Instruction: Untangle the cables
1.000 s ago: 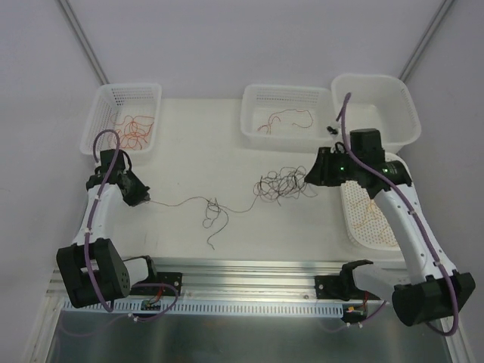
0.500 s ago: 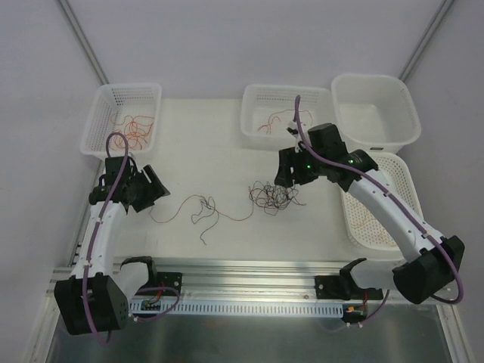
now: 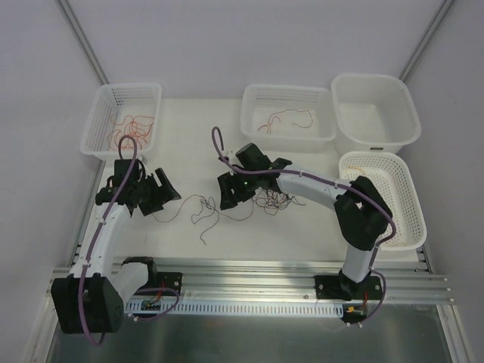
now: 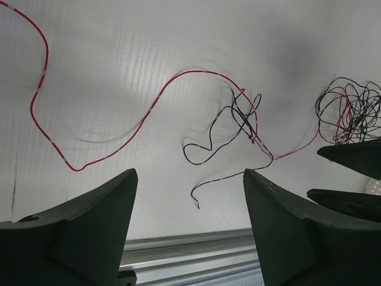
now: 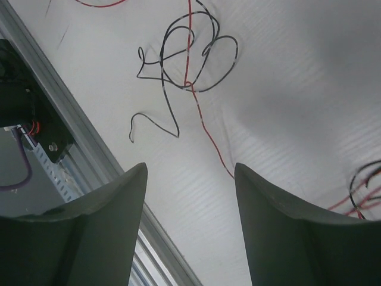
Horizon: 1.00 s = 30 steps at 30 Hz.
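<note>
Both sets of jaws stand spread with nothing between them. The left gripper (image 3: 161,193) hangs over the left end of a long red strand (image 3: 180,206) and the right gripper (image 3: 231,189) hangs low between that strand's loops and the main tangle (image 3: 276,199). The cables lie mostly mid-table (image 3: 189,144): the dark tangle to the right, and the red strand running left from it, with a black strand (image 4: 220,134) looped through it. A few sorted strands sit in the far-left basket (image 3: 106,94) and the far middle basket (image 3: 249,113). In the right wrist view the right gripper (image 5: 190,170) frames the red strand (image 5: 205,128) just short of the black knot. I judge it is placed there to take a fresh hold nearer the snag, while the left gripper (image 4: 189,177) waits wide over the strand's left end. A second ago the red strand was stretched across the table, the left jaws pinched on its end and the right gripper on the tangle's right side. Now both have let go, the strand lies slack and curled, the tangle sits a little nearer and further left, and the right arm has swung across it.
</note>
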Each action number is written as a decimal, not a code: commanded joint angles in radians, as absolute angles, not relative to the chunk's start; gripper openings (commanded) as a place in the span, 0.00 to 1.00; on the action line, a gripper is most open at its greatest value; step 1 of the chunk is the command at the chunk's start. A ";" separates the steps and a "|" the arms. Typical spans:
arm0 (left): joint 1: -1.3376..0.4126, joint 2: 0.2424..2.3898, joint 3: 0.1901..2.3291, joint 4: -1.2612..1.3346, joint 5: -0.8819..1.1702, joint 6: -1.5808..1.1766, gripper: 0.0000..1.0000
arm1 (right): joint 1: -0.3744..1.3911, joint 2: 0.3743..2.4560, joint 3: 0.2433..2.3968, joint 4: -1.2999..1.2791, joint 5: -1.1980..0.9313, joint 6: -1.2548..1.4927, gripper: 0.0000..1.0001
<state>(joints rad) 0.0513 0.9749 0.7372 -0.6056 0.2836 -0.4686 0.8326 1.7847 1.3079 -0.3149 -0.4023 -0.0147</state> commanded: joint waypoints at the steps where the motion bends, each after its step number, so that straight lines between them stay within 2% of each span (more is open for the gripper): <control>1: 0.043 1.026 0.739 -0.565 0.287 -0.488 0.71 | 0.851 1.851 1.365 -0.152 -0.475 0.047 0.63; 8: 0.041 1.158 0.732 -0.489 0.276 -0.512 0.67 | 0.891 1.966 1.416 -0.075 -0.520 0.081 0.54; 11: 0.040 1.209 0.732 -0.468 0.258 -0.520 0.65 | 0.894 1.999 1.417 -0.048 -0.534 0.097 0.45; 14: 0.038 1.268 0.730 -0.447 0.235 -0.529 0.63 | 0.894 1.999 1.414 -0.046 -0.535 0.091 0.29; 15: 0.040 1.281 0.727 -0.442 0.232 -0.537 0.62 | 0.896 1.991 1.405 -0.048 -0.532 0.087 0.19; 19: 0.038 1.342 0.719 -0.426 0.235 -0.560 0.60 | 0.896 1.915 1.404 -0.104 -0.537 0.045 0.01; 30: 0.023 1.422 0.680 -0.390 0.271 -0.612 0.58 | 0.888 1.609 1.580 -0.435 -0.506 -0.133 0.01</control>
